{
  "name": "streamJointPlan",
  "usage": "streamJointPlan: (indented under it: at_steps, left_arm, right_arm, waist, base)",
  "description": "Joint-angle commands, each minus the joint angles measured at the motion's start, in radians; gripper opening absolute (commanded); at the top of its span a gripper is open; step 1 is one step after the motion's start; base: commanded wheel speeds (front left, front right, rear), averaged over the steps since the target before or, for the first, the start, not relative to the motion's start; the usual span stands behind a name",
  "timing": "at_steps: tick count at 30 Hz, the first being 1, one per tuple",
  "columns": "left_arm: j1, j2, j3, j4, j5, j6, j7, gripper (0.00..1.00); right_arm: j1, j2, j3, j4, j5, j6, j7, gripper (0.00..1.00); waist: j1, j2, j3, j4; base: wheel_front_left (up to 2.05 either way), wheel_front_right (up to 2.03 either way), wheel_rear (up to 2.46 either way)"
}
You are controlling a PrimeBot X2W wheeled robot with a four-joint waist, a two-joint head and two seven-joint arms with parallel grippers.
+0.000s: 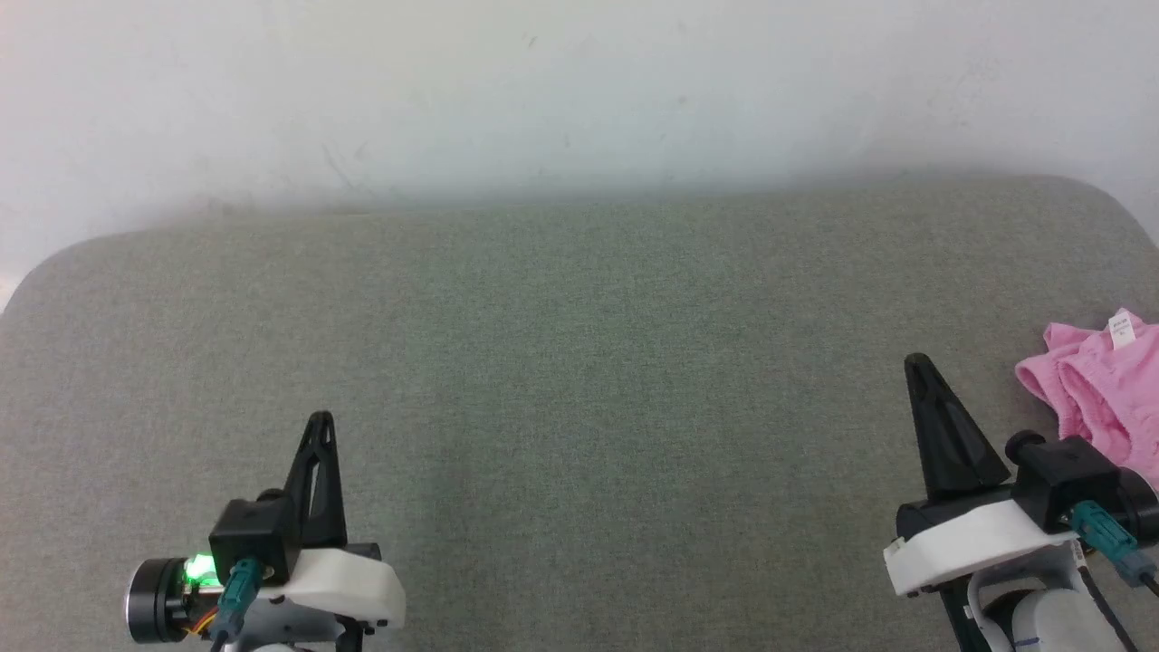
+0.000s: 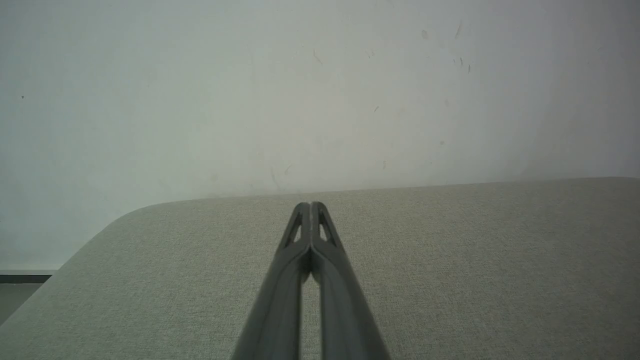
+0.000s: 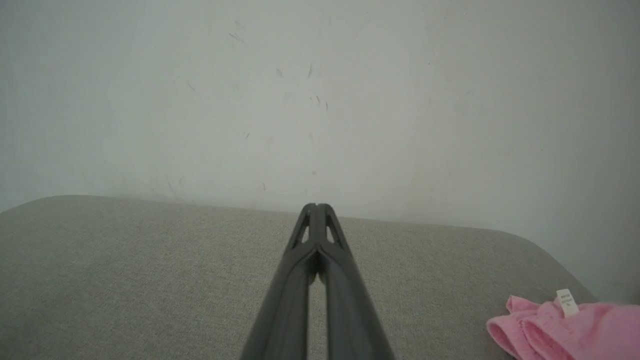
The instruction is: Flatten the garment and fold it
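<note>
Head view: your left gripper [image 1: 320,424] and right gripper [image 1: 916,364] both point across the grey fabric surface [image 1: 579,362], each with its fingers clenched tight together on nothing. The pink garment [image 1: 1100,394] lies bunched just to the right of your right fingers, not touching them, with its white label [image 1: 1122,328] showing on top.

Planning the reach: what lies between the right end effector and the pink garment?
Nothing: in the head view only bare grey padded surface separates the shut right end effector from the pink garment. The right wrist view shows the same.
</note>
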Motion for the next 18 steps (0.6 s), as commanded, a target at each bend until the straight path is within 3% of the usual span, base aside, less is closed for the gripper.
streamJointPlan:
  at_steps: [1,18]
  left_arm:
    - [-0.007,-0.006,0.007,-0.004,0.007,-0.008,0.004,0.0]
    - [-0.01,-0.013,0.011,-0.008,0.013,-0.027,0.039,0.0]
  right_arm:
    - [0.011,0.003,0.0,-0.006,-0.007,-0.001,0.006,0.0]
    - [0.016,0.004,-0.001,-0.01,-0.019,-0.001,0.04,0.0]
  waist:
    - [0.0,-0.0001,0.0,0.0]
    - [0.0,-0.0001,-0.004,0.001]
  base:
    - [0.0,0.0,0.0]
    - [0.0,0.0,0.0]
